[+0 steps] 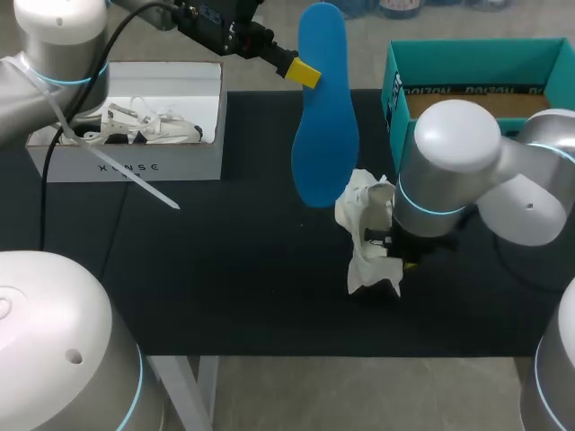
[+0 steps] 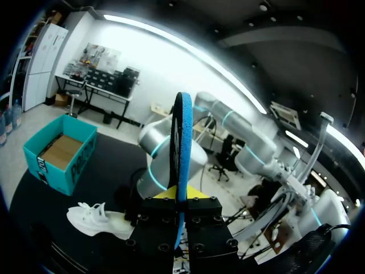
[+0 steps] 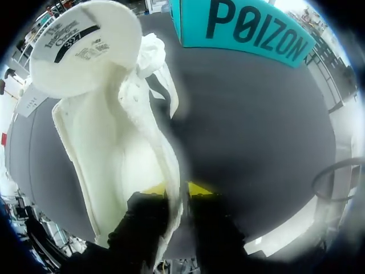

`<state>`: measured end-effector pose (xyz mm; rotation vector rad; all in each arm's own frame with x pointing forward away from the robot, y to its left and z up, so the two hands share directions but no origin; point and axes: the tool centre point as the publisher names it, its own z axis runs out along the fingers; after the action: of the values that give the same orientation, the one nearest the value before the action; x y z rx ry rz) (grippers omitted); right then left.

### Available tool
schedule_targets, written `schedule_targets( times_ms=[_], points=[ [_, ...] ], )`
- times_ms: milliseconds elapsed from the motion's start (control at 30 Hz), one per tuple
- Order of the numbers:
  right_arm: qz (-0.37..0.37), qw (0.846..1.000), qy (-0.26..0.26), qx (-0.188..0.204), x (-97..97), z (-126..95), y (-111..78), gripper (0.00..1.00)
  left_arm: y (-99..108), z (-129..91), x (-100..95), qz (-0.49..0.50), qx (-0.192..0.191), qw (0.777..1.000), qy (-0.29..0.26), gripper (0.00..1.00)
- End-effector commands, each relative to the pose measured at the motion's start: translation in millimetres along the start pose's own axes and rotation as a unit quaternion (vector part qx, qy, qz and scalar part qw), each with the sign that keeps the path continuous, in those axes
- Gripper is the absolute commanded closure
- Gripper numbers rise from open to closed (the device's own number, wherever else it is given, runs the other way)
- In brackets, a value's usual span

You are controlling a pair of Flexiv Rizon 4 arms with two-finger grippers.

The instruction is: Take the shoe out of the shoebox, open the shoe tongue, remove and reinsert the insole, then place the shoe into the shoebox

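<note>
One insole point(image 1: 323, 117): blue, upright above the mat point(image 1: 225, 269), pinched in left gripper point(image 2: 181, 195).
Shoe point(image 1: 368, 238): white, on mat; right gripper point(image 3: 177, 191) clamped on its side wall.

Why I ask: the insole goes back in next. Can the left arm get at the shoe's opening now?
Probably yes. The left gripper holds the blue insole, its lower end near the white shoe, nothing between; the right gripper grips its side wall, tongue folded back.
</note>
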<state>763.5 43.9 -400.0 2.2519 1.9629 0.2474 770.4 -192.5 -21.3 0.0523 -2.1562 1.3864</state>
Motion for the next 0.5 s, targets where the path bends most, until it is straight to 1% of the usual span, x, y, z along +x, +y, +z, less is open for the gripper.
schedule_targets(
  times_ms=[33,167,200,300,467,500],
  points=[
    [-0.003,1.000,-0.008,-0.017,5.5,-16.3,-1.9,0.00,0.4,0.1,0.4,0.000,0.000,1.000,-0.001,1.00],
    [-0.005,0.999,-0.001,-0.040,4.7,-43.5,1.5,0.00,0.4,0.1,0.4,0.000,0.000,1.000,-0.001,1.00],
    [-0.004,0.999,0.008,-0.046,4.4,-49.6,2.4,0.00,0.4,0.1,0.4,0.000,0.000,1.000,-0.001,1.00],
    [-0.006,0.998,0.015,-0.060,3.0,-64.9,6.5,0.00,0.4,0.1,0.4,0.000,0.000,1.000,-0.001,1.00],
    [-0.002,0.996,0.028,-0.080,-8.6,-87.5,25.6,0.00,0.4,0.1,0.4,0.000,0.000,1.000,-0.001,1.00],
    [0.012,0.996,0.025,-0.081,-11.1,-92.3,31.1,0.00,0.4,0.1,0.4,0.000,0.000,1.000,-0.001,1.00]
  ],
)
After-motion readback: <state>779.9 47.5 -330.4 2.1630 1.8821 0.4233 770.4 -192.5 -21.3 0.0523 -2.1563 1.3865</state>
